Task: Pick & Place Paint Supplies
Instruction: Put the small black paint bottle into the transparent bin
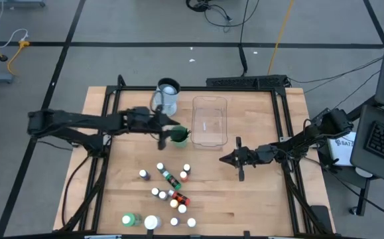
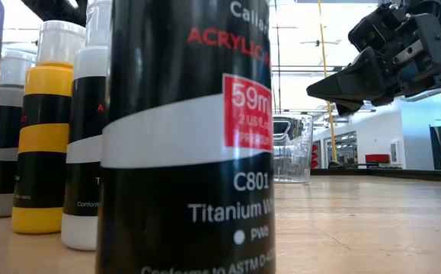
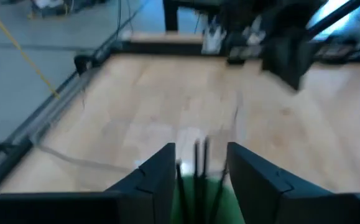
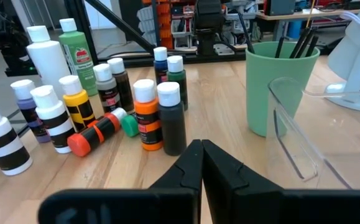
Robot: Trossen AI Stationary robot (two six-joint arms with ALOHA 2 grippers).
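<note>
Left gripper [image 1: 167,135] sits over the green cup [image 1: 178,136], just beside the near-left corner of the clear tub [image 1: 209,121], with the pale jug [image 1: 168,96] just behind it. In its wrist view the fingers [image 3: 158,177] stand apart, partly spread, straddling thin dark brushes [image 3: 199,163] that stand roughly upright, long axis near vertical, handles up out of the cup. That view is blurred, so I can't tell if the pads touch the brushes; looks like clear gaps either side, nothing gripped.

Right gripper [image 1: 229,159] hangs above the board to the right of the bottle cluster, near the tub's near-right corner, pointing left toward the cup. Fingers [image 4: 195,163] pressed together tip to tip, holding nothing.

Paint bottles [image 1: 170,192] are scattered on the near-centre of the table [image 1: 258,199]. Most stand upright, white caps up. One orange bottle [image 4: 96,134] lies on its side, long axis flat on the wood, orange base end toward the right wrist camera, cap end next to the green base of another lying bottle beside the upright orange bottle. Bigger green bottle [image 4: 78,46] and white bottle [image 4: 48,59] stand upright at the back of the group in the right wrist view.

Low view: black "Titanium" labelled bottle [image 2: 186,152] fills the frame, upright; yellow bottle [image 2: 45,144] upright beside it.
</note>
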